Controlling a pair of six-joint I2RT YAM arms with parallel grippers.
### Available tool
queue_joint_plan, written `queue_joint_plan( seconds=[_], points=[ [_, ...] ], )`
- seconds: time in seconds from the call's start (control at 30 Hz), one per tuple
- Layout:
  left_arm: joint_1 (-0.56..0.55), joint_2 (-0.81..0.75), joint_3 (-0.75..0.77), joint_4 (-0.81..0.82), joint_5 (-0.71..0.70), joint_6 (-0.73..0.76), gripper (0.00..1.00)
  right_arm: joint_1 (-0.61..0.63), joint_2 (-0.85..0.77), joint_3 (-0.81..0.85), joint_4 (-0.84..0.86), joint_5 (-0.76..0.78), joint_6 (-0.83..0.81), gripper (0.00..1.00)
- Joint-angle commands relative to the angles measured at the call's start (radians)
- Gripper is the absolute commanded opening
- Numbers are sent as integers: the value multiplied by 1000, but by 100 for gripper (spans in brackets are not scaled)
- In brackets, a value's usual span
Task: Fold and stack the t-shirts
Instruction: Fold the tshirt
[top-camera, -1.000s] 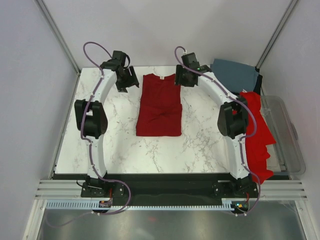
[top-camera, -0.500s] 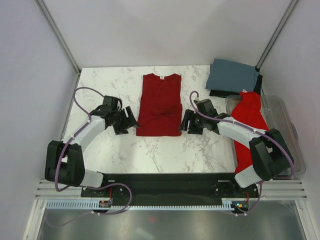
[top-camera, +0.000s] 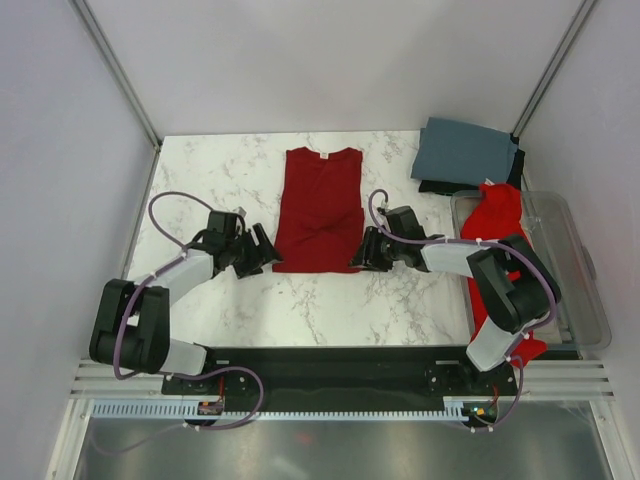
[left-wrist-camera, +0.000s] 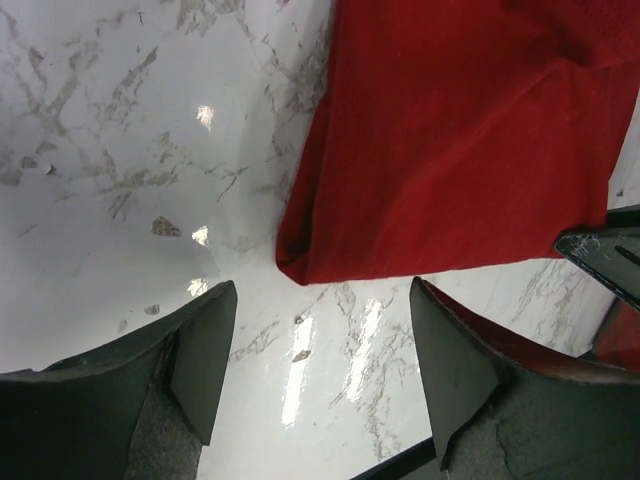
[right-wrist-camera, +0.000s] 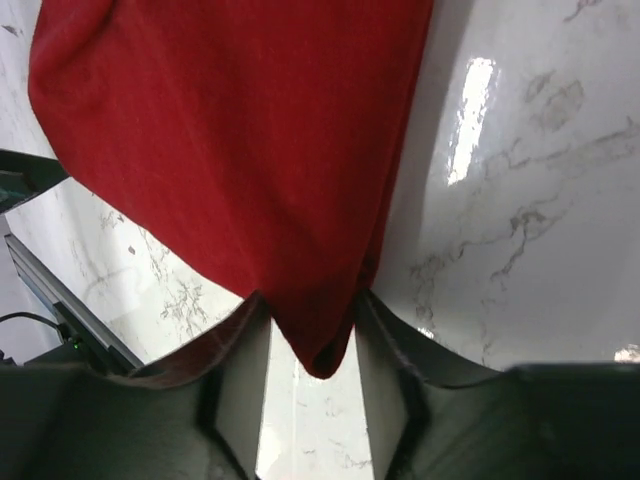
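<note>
The dark crimson t-shirt (top-camera: 320, 210) lies flat in the middle of the marble counter (top-camera: 230, 180). It is folded into a long narrow panel, with the collar at the far end and the hem towards the arms. A few soft creases cross its lower half, and the sleeves are tucked out of sight.

The left gripper (top-camera: 265, 252) sits low on the counter just beside the near left corner of the shirt. In the left wrist view this gripper (left-wrist-camera: 315, 370) is spread wide, and the rounded corner of the cloth (left-wrist-camera: 460, 140) lies ahead of the fingers, apart from both.

The right gripper (top-camera: 358, 252) is at the near right corner. Its own view shows the gripper (right-wrist-camera: 310, 385) parted to either side of the corner of the shirt (right-wrist-camera: 240, 130). The tip of the cloth hangs between the fingers, with white counter visible beside it, so it is not pinched.

At the far right corner the slate grey-blue t-shirt (top-camera: 465, 150) rests folded on top of the black t-shirt (top-camera: 440, 186). Just nearer, the brighter red t-shirt (top-camera: 497, 212) is draped unfolded over the rim of a clear plastic bin (top-camera: 575, 260), and the right arm crosses in front of it.
</note>
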Motion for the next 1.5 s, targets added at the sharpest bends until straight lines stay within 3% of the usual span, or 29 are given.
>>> queue_joint_plan(
  seconds=[0.0, 0.07, 0.13, 0.23, 0.4, 0.6, 0.67, 0.8, 0.87, 1.2, 1.47],
  points=[
    [-2, 39, -25, 122, 45, -36, 77, -3, 32, -34, 87, -11, -7, 43],
    [-4, 60, -35, 142, 47, -41, 74, -9, 38, -44, 102, -16, -12, 37],
    [-5, 79, -38, 155, 56, -45, 62, -18, 46, -52, 107, -17, -15, 31],
    [-13, 87, -48, 166, 56, -51, 54, -32, 55, -61, 119, -31, -15, 21],
    [-19, 122, -71, 204, 36, -64, 46, -38, 66, -70, 133, -40, -10, 12],
    [-36, 163, -72, 243, 42, -79, 22, -40, 74, -78, 151, -56, -13, 8],
    [-36, 168, -66, 243, 41, -79, 4, -41, 75, -80, 157, -57, -15, 3],
    [-37, 133, -26, 153, 45, -76, 2, -49, 61, -37, 109, -79, -30, 0],
    [-39, 36, 3, 59, 31, -76, 2, -50, 19, -14, 10, -60, -52, 0],
    [-83, -427, 123, -361, -25, -56, 2, -26, -455, 101, -500, 44, -110, 0],
    [-135, -723, 67, -623, 40, -143, 2, 180, -743, 39, -724, 138, 37, 0]
  ],
)
